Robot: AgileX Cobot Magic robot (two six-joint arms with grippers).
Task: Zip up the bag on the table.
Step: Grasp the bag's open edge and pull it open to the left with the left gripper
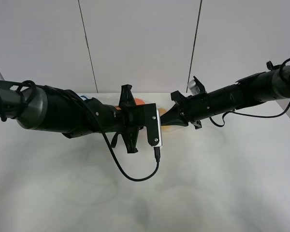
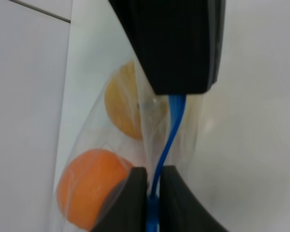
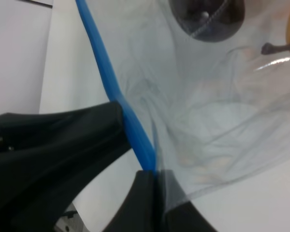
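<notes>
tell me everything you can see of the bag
The bag is clear, crinkly plastic with a thin blue zipper strip along one edge. Inside show an orange, a yellow fruit and something dark. The left gripper and the right gripper each pinch the strip, which bends between them. In the high view it is mostly hidden.

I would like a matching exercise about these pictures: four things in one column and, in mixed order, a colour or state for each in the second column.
Things:
1 zipper strip
2 pear
3 table
4 left gripper

Colour or state:
a white
b shut on the strip
c blue
d yellow

Pairs: 1-c, 2-d, 3-a, 4-b
</notes>
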